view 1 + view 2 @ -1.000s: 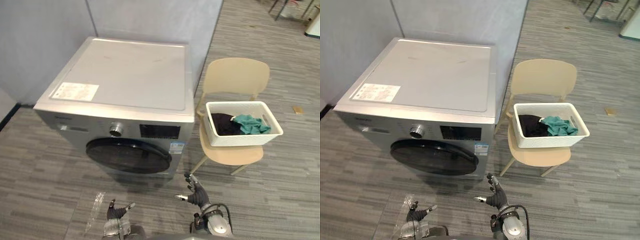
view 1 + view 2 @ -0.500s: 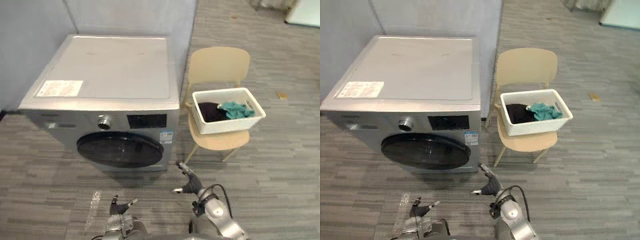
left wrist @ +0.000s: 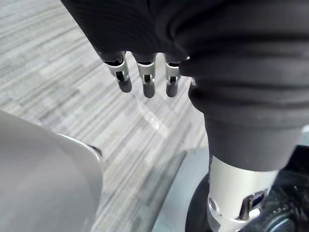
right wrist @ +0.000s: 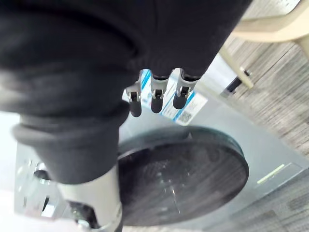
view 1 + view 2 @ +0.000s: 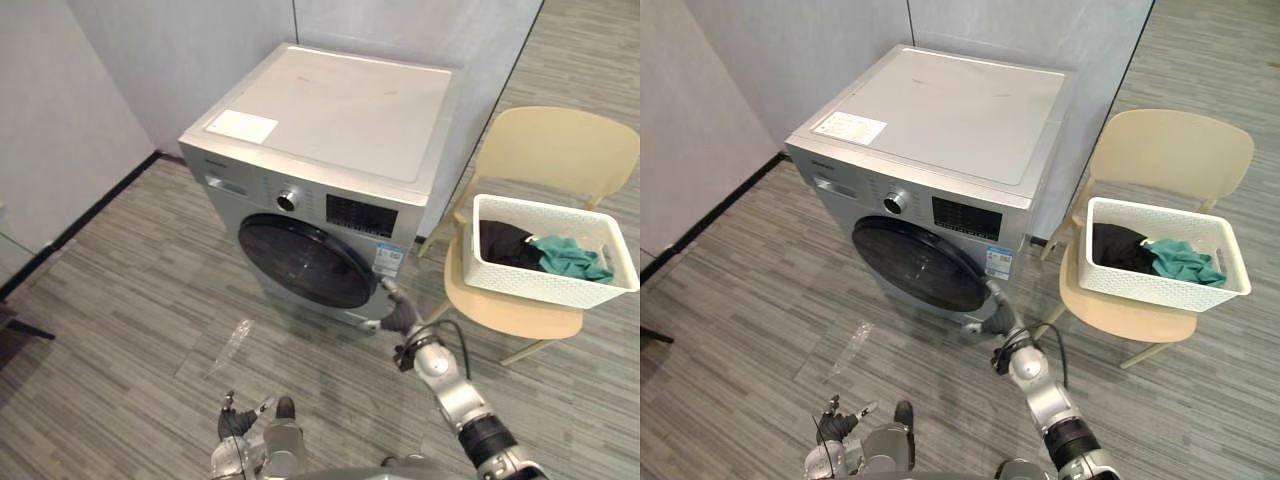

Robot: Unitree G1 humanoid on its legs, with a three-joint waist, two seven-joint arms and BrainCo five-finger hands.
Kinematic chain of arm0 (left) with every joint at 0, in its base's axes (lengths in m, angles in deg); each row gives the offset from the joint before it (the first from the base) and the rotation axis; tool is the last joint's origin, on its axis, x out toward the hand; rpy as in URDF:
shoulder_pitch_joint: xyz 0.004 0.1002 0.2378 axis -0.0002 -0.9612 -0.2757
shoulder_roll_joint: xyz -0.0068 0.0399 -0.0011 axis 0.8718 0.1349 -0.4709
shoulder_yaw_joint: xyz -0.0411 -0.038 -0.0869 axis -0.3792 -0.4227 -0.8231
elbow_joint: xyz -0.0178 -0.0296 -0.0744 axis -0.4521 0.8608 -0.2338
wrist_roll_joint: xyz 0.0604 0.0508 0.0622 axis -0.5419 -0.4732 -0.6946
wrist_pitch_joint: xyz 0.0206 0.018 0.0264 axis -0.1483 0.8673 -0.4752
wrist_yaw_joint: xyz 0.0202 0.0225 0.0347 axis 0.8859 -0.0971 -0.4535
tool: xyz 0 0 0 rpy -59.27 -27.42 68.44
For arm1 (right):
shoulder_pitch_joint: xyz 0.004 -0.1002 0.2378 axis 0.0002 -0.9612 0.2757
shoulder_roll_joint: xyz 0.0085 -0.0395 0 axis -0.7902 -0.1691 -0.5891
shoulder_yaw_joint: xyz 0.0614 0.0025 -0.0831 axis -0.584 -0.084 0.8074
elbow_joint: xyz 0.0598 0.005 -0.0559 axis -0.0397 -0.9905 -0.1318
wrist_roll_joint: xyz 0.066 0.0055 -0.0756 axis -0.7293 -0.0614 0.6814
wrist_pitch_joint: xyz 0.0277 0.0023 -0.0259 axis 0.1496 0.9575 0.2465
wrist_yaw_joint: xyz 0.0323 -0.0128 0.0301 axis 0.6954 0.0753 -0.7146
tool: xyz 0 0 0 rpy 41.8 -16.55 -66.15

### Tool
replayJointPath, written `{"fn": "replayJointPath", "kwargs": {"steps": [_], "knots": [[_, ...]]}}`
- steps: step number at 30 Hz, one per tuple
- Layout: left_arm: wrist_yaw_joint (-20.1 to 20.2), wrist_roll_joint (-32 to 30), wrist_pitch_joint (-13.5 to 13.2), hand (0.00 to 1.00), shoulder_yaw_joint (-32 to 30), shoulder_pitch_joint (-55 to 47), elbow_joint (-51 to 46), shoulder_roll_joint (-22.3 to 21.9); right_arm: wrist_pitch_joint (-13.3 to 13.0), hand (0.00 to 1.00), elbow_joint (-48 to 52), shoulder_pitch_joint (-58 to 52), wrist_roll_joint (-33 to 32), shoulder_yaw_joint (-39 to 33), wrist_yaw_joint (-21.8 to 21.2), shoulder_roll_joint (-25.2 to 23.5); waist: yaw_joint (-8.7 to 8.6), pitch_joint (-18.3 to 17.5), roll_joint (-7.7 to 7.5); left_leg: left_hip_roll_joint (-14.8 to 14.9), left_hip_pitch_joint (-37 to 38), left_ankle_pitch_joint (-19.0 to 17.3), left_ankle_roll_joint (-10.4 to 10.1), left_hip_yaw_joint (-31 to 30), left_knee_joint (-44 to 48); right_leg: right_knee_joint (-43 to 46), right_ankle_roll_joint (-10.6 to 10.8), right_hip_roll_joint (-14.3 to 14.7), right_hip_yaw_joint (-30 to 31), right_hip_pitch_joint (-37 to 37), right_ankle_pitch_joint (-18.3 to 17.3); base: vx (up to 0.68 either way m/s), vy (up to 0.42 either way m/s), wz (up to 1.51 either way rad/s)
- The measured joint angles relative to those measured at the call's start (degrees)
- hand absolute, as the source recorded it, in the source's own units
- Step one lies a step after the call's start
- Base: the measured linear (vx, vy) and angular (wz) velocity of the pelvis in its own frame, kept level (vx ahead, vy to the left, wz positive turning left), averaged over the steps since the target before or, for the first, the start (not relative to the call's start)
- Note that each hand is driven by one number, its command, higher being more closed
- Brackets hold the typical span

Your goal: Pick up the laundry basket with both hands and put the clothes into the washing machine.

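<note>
The washing machine point(image 5: 335, 140) sits with its back against the wall and its round dark door point(image 5: 300, 262) shut, facing the robot. The laundry basket point(image 5: 540, 285) is on a beige chair point(image 5: 555, 150) just beside the machine's right side, open top up. Its long axis runs sideways, so one short end points at the machine and the other hangs out past the seat edge. Black clothes point(image 5: 503, 243) fill the end nearer the machine, with a teal piece point(image 5: 572, 258) beside them.

The right hand point(image 5: 400, 316) is low in front of the machine, near the door's lower right rim. Its fingers point(image 4: 153, 99) are loose and mostly straight, with nothing in them. The left hand point(image 5: 236, 422) is well back from the machine, fingers point(image 3: 147, 79) relaxed, also holding nothing.

There's plenty of bare floor in front of the machine, apart from a clear plastic scrap point(image 5: 232, 345).
</note>
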Motion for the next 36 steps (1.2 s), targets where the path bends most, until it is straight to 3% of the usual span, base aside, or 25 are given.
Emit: {"fn": "replayJointPath", "kwargs": {"steps": [3,5,7,11,13,15,22,29,32,36], "knots": [[0.2,0.0,0.0,0.00,0.2,-0.4,-1.1,0.0,1.0,0.00,-1.7,1.8,0.3,-4.4,2.4,0.2,-0.13,0.5,0.69,-0.8,0.8,-0.1,-1.3,-0.1,-4.1,-1.4,1.1,0.0,0.2,-1.1,2.1,-0.08,0.143,0.02],[0.2,0.0,0.0,0.00,0.7,-0.4,-2.6,0.5,1.6,0.00,-2.7,3.7,0.4,-5.0,3.7,0.5,-0.09,1.3,-0.09,-1.4,-0.3,0.4,-1.0,0.0,-5.1,-2.4,1.6,-0.2,0.6,-2.3,3.3,-0.08,0.129,-0.01],[0.2,0.0,0.0,0.00,2.0,-0.1,-5.6,0.9,1.9,0.00,-2.7,7.4,0.6,-6.4,5.3,0.2,-0.04,3.7,0.10,-2.2,-2.3,1.2,0.1,-0.1,-4.9,-2.1,2.0,-0.8,0.8,-4.3,4.4,-0.12,0.107,0.05],[0.2,0.4,-1.0,0.00,4.0,-0.1,-12.3,0.6,2.2,0.00,-8.3,23.1,0.9,-8.5,8.4,0.8,0.54,9.9,2.63,-3.8,-5.4,2.8,1.4,1.4,-5.9,1.1,2.5,-2.7,2.8,-10.2,5.0,-0.17,0.097,-0.09],[0.1,1.0,-1.4,0.00,4.0,-0.1,-12.4,0.7,2.5,0.00,-9.9,27.1,0.8,-9.2,9.0,0.9,0.98,11.3,2.97,-4.0,-5.7,3.6,1.6,1.9,-6.9,1.3,2.5,-2.9,3.4,-11.4,5.3,-0.08,0.034,-0.15],[0.1,1.5,-1.4,0.00,4.1,-0.1,-13.7,0.8,2.7,0.00,-11.8,31.2,0.8,-10.6,10.1,1.9,2.00,12.7,2.75,-4.1,-6.8,4.1,1.6,2.6,-7.1,2.1,2.8,-3.1,4.2,-13.3,5.5,-0.01,0.006,-0.13],[-0.1,2.3,-1.7,0.00,4.7,2.3,-15.3,0.8,4.7,0.00,-14.9,39.1,-0.6,-13.1,13.4,5.2,2.38,15.8,2.29,-4.6,-9.4,5.0,2.1,2.1,-7.0,2.8,2.9,-3.3,3.9,-15.9,5.6,0.07,-0.007,0.01],[-0.3,4.5,-2.9,0.00,6.3,3.7,-16.9,0.8,6.3,0.00,-24.6,45.6,-3.3,-13.0,13.4,5.3,2.80,16.9,2.56,-4.4,-12.1,5.9,1.9,0.5,-7.6,2.9,2.7,-2.8,2.4,-17.8,5.7,0.03,-0.009,0.09],[-0.3,4.7,-2.9,0.00,6.4,4.6,-17.4,0.8,6.7,0.00,-25.4,48.1,-8.3,-12.9,12.9,5.9,3.11,17.4,2.65,-4.1,-13.2,7.2,1.6,-0.2,-9.5,2.9,2.2,-2.7,1.5,-19.2,6.0,-0.04,-0.007,0.11],[0.0,5.6,-2.8,0.00,6.3,4.6,-18.2,1.1,6.8,0.00,-25.4,51.0,-21.4,-9.2,6.4,9.6,3.46,19.0,2.59,-3.8,-13.7,9.2,1.7,-0.3,-11.7,2.9,2.0,-2.3,1.4,-20.5,6.7,-0.04,-0.008,0.01]]}}
